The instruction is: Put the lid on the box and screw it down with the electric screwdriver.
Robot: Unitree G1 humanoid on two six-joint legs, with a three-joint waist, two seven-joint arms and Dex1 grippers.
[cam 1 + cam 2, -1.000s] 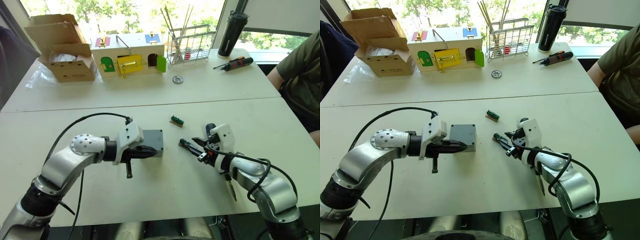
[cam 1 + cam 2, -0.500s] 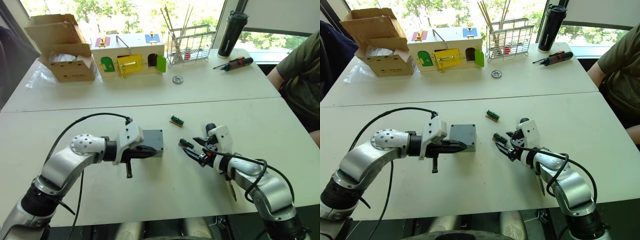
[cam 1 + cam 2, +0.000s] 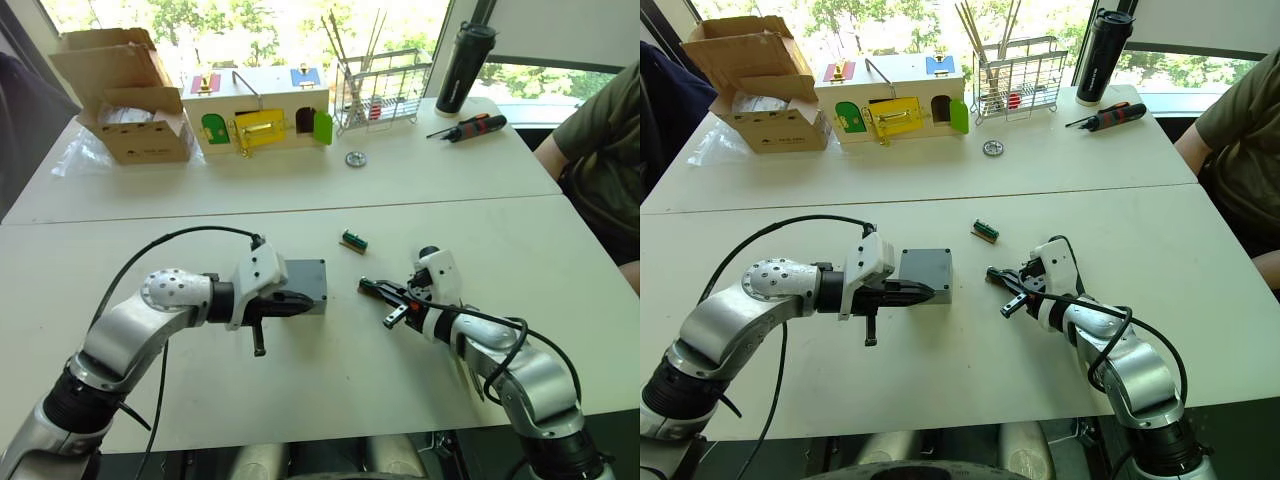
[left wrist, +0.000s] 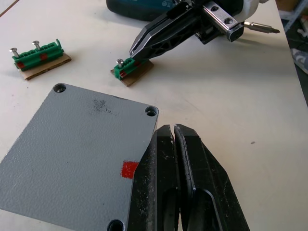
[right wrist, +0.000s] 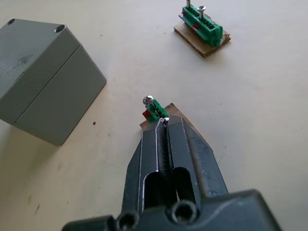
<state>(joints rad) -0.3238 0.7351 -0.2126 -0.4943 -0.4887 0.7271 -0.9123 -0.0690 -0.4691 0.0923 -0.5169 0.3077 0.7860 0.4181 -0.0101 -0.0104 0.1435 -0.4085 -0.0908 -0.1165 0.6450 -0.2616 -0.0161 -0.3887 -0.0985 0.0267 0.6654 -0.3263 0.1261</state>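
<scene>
White table [image 3: 330, 390], lid [image 4: 77, 154] closing box [image 5: 45, 77]

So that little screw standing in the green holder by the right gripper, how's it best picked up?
Pinch the screw just under its head, coming down from above, one finger each side. It stands upright, head up, in the small green holder, so it should lift straight out. The right gripper sits shut beside it.
</scene>
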